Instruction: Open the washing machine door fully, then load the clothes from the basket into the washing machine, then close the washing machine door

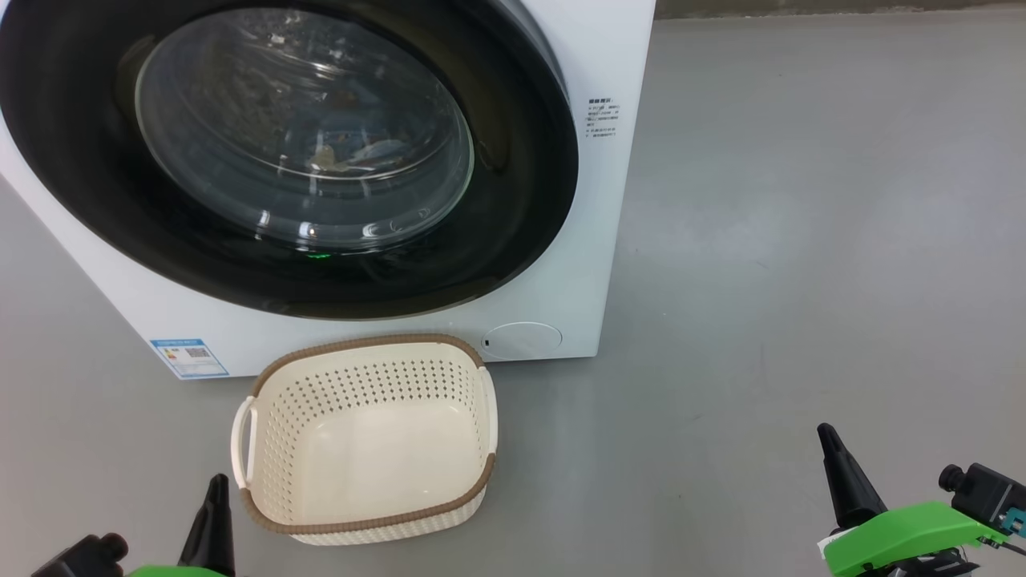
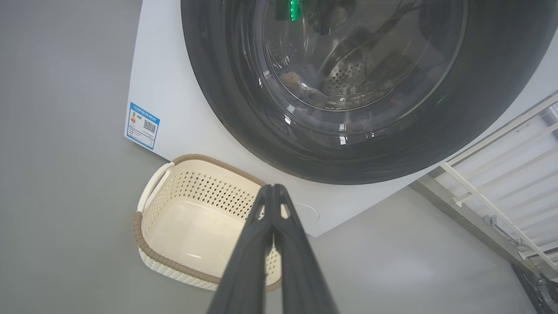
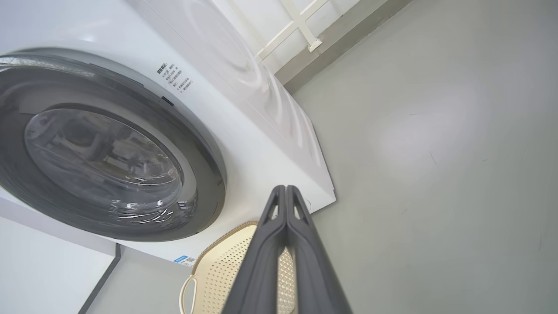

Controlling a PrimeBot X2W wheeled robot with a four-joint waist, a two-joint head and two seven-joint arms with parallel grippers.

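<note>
The washing machine [image 1: 613, 240] is white, and its glossy black round door [image 1: 521, 168] lies flat against the front. Through the glass bowl I make out light-blue fabric with orange patches, the clothes [image 1: 370, 152], inside the drum. The cream basket [image 1: 362, 522] with a brown rim stands on the floor just before the machine, with nothing in it. My left gripper [image 1: 216, 485] is shut, low at the basket's near left; the left wrist view shows its fingertips [image 2: 272, 188] pressed together above the basket [image 2: 146, 231]. My right gripper [image 1: 827, 439] is shut too [image 3: 285, 188], far right of the basket.
A blue sticker [image 1: 189, 357] and a round cap [image 1: 521, 340] sit low on the machine's front. Grey floor [image 1: 801, 240] stretches to the right. A white rail frame [image 2: 501, 174] stands by the machine's side, and a white panel [image 3: 43, 266] by its other side.
</note>
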